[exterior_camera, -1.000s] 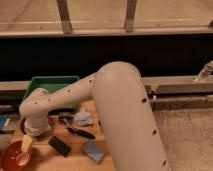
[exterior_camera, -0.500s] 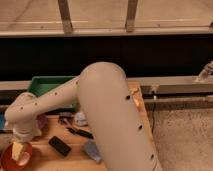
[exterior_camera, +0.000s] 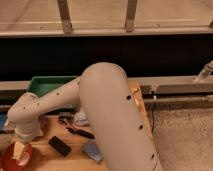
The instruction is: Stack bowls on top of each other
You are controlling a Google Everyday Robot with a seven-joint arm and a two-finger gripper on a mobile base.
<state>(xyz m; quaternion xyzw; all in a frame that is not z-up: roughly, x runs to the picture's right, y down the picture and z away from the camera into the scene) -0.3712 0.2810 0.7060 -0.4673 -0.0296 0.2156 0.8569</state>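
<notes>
The robot's thick white arm sweeps from the near right across the wooden table to its near-left corner. There the gripper points down into the glossy orange-red round bowl. Its pale tip sits inside the rim, slightly right of the bowl's centre. Whether it is wide, narrow or holding the rim I cannot tell.

A dull purplish patch shows just right of the wrist and farther back, mostly hidden by the arm. It is probably the second bowl, though I cannot be sure. If so, the stacking move turns on this: the red bowl lies directly under the gripper, and its partner is close by, up and to the right. Both are round, so no axis matters.

A green rectangular tray stands at the far left, and a flat black block lies near the middle
</notes>
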